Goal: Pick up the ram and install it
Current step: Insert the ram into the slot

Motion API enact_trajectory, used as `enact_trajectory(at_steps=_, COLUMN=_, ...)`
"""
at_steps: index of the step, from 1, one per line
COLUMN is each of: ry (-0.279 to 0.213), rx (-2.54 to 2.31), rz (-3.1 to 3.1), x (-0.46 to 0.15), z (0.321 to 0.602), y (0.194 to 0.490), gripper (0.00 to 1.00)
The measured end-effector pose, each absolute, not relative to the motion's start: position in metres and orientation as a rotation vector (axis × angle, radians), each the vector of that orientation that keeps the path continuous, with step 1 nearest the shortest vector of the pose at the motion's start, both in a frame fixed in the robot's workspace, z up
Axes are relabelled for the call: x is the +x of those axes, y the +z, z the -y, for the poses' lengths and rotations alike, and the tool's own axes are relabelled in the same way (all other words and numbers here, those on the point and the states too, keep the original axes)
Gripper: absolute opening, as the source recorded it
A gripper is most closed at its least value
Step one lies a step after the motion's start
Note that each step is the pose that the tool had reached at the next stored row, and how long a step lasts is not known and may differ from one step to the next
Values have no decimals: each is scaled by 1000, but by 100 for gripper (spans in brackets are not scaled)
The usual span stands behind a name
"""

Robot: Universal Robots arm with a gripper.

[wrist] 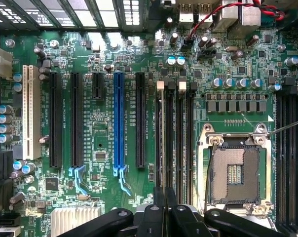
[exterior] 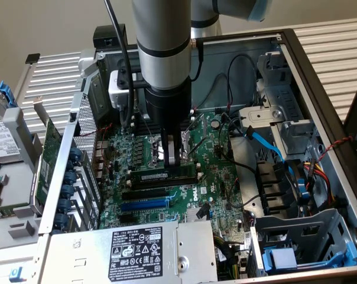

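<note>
Ram (exterior: 162, 176) seemingly slotted, just beneath pinched fingers (exterior: 172, 152).

Exterior view set high and off the arm (exterior: 164, 53), angled down into the open computer case (exterior: 320, 77), fairly near, wrist view close above the motherboard (wrist: 104, 123), facing straight down past the hand (wrist: 163, 193), both sharing the memory slots (wrist: 176, 138) and blue expansion slot (wrist: 119, 123)
</note>
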State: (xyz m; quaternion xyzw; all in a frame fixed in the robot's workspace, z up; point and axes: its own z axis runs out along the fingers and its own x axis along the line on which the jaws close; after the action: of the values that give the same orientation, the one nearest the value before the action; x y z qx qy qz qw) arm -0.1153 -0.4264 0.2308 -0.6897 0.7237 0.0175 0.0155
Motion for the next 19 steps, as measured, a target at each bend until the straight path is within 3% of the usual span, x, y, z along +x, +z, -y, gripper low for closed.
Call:
enact_trajectory(at_steps=7, ry=58, rx=-2144, rz=-2250, x=-115, z=426, y=230, gripper=13)
enact_trajectory(at_steps=8, ry=58, rx=-2144, rz=-2250, x=-115, z=426, y=230, gripper=20)
enact_trajectory(at_steps=19, ry=58, rx=-2144, rz=-2250, x=-118, z=426, y=246, gripper=20)
